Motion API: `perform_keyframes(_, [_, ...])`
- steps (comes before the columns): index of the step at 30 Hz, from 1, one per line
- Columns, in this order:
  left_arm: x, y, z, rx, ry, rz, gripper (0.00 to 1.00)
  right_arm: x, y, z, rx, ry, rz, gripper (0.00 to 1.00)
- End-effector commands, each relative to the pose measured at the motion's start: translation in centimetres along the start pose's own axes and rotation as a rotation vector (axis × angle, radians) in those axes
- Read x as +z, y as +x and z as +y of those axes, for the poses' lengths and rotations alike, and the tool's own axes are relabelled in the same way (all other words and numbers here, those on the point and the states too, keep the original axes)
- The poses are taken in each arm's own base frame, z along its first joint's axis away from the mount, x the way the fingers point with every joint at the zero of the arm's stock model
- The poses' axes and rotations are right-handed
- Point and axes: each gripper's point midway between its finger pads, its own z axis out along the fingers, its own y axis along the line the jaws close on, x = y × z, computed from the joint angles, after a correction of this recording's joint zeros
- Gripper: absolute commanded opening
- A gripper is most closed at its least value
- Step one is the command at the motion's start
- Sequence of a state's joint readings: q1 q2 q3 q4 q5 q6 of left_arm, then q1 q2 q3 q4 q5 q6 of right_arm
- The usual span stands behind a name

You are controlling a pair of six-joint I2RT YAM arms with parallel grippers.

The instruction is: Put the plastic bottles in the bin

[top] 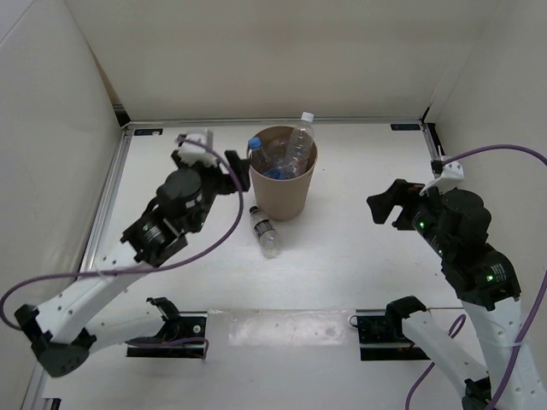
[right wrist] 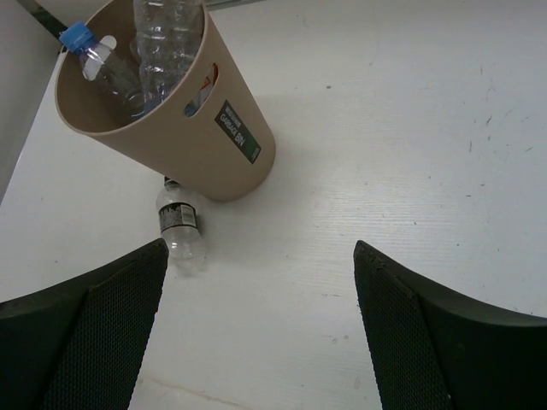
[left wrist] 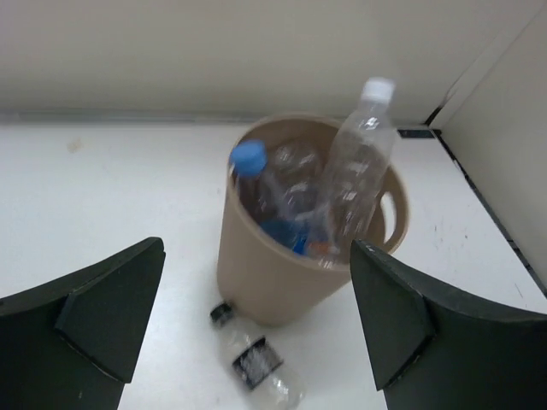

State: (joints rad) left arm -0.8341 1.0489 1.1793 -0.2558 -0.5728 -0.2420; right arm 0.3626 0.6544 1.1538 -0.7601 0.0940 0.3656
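While hovering at 9 o'clock of bin [top: 282,198], fingers apart, nothing held: left hand [top: 231,171], placed beside the bin's mouth. Right hand [top: 386,205] at 3 o'clock, well apart, likewise spread. Three plastic bottles [top: 287,154] propped inside; black-capped bottle [top: 265,231] flat on table [top: 359,282] at bin's 7 o'clock.

— What sort of place were you driving the rig in?

— A robotics lab test cell, by everything I could see. The white table [top: 359,256] was boxed in by plain white panels [top: 256,51] on its left, right and far sides.

— What else said lab to you?

— An aluminium rail [top: 107,205] ran along the table's left edge. The left arm [top: 94,290] and right arm [top: 466,248] were bolted to black base plates [top: 192,329] at the near edge, with purple cables [top: 491,149] looping loose off them. The only props were a brown bin [top: 282,196] and clear plastic bottles [top: 265,231].
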Motion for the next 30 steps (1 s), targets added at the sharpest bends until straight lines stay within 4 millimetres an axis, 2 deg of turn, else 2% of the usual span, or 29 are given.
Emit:
perform_keyframes(1, [-0.7,7.5,2.0,-0.109,-0.042,0.145,1.0,0.2,-0.9,0.8,0.001,-0.03,-0.039,0.9])
perform_keyframes(2, [-0.5,8.5,1.9,-0.138,-0.03,0.159,1.0,0.2,-1.0,0.8,0.003,-0.029,-0.041,0.9])
perform_keyframes(3, [-0.6,12.0,2.3,-0.233,-0.058,0.221,1.0,0.2,-0.9,1.0,0.004,-0.036,-0.042,0.9])
perform_keyframes(4, [0.1,13.1,3.4,-0.272,-0.088,0.235,1.0,0.3,-0.9,0.9,0.007,-0.028,-0.039,0.9])
perform_keyframes(5, [0.6,14.4,1.3,-0.334,0.034,0.258,1.0,0.3,-0.8,0.9,0.004,-0.029,-0.037,0.9])
perform_keyframes(6, [0.8,17.0,1.5,-0.425,0.019,0.311,1.0,0.2,-0.8,0.8,0.011,-0.023,-0.043,0.9])
perform_keyframes(7, [1.7,17.9,1.6,-0.484,0.029,0.318,1.0,0.3,-0.6,0.7,0.015,-0.019,-0.041,0.9])
perform_keyframes(8, [1.9,20.3,1.3,-0.585,0.024,0.36,1.0,0.1,-0.5,0.6,0.015,-0.019,-0.041,0.9])
perform_keyframes(9, [2.2,21.3,1.4,-0.622,0.028,0.347,1.0,0.2,-0.2,0.6,0.02,-0.018,-0.035,0.9])
perform_keyframes(10, [2.8,21.0,0.9,-0.662,0.056,0.318,1.0,0.1,-0.1,0.5,0.029,-0.015,-0.039,0.9])
perform_keyframes(11, [2.9,24.4,0.9,-0.658,0.037,0.389,1.0,-0.1,-0.1,0.5,0.034,-0.019,-0.044,0.9])
perform_keyframes(12, [3.5,24.0,0.2,-0.712,0.065,0.362,1.0,-0.2,0.0,0.4,0.036,-0.017,-0.043,0.9])
perform_keyframes(13, [3.6,24.8,0.0,-0.719,0.062,0.389,1.0,-0.2,0.1,0.3,0.039,-0.014,-0.043,0.9])
perform_keyframes(14, [4.0,27.5,-0.1,-0.732,0.022,0.464,1.0,-0.1,0.0,0.3,0.036,-0.015,-0.044,0.9])
perform_keyframes(15, [4.3,27.7,-0.5,-0.752,0.024,0.476,1.0,-0.1,0.2,0.4,0.037,-0.02,-0.037,0.9])
perform_keyframes(17, [4.7,30.3,-0.8,-0.747,0.009,0.541,1.0,0.0,0.3,0.2,0.035,-0.016,-0.03,0.9])
perform_keyframes(18, [5.1,30.1,-1.4,-0.764,0.033,0.539,1.0,0.0,0.2,0.0,0.036,-0.007,-0.032,0.9])
perform_keyframes(20, [5.5,31.4,-1.3,-0.768,0.017,0.56,1.0,0.0,0.5,0.0,0.033,-0.01,-0.026,0.9])
perform_keyframes(25, [5.8,32.2,-1.3,-0.76,-0.004,0.587,0.99,0.3,0.8,-0.5,0.038,0.006,-0.019,0.9])
perform_keyframes(26, [5.9,32.6,-1.2,-0.74,-0.015,0.602,0.94,0.3,0.8,-0.5,0.039,-0.002,-0.017,0.9])
perform_keyframes(27, [5.9,32.9,-1.1,-0.739,-0.017,0.608,0.94,0.4,0.7,-0.7,0.043,0.009,-0.021,0.9])
perform_keyframes(29, [6.0,33.1,-1.3,-0.735,-0.011,0.616,0.83,0.6,1.0,-0.8,0.046,0.008,-0.013,0.9])
perform_keyframes(30, [5.8,34.0,-1.1,-0.734,-0.023,0.633,0.78,0.6,1.0,-1.2,0.055,0.017,-0.01,0.9])
